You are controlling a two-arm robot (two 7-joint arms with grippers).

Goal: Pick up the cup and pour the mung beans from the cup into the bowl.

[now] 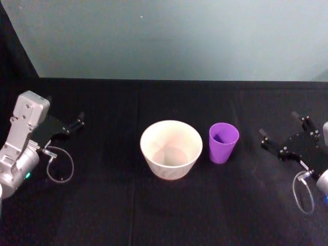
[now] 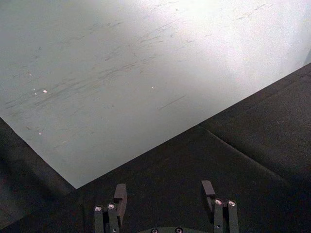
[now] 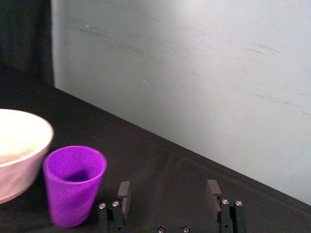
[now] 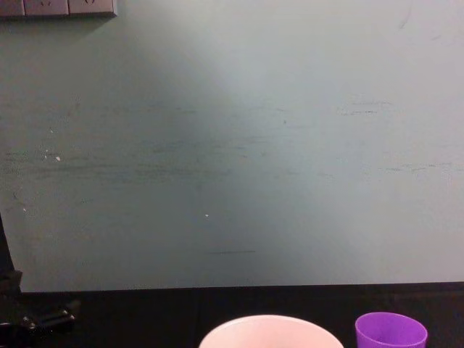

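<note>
The purple cup (image 1: pixel 223 142) stands upright on the black table, just right of the wide pale bowl (image 1: pixel 171 148) and a small gap apart from it. I cannot make out mung beans inside the cup. My right gripper (image 1: pixel 279 124) hovers open to the right of the cup, with nothing between its fingers. The right wrist view shows the right gripper (image 3: pixel 168 190) beside the cup (image 3: pixel 74 184), with the bowl (image 3: pixel 19 145) beyond. My left gripper (image 1: pixel 72 127) is open at the far left, well away from the bowl. In the left wrist view the left gripper (image 2: pixel 164 191) faces bare cloth.
A pale green wall (image 4: pixel 232 159) rises behind the table's far edge. A wall socket (image 4: pixel 58 7) sits at its upper left. Cable loops hang by the left wrist (image 1: pixel 59 169) and the right wrist (image 1: pixel 302 192). Black cloth (image 1: pixel 164 215) stretches in front of the bowl.
</note>
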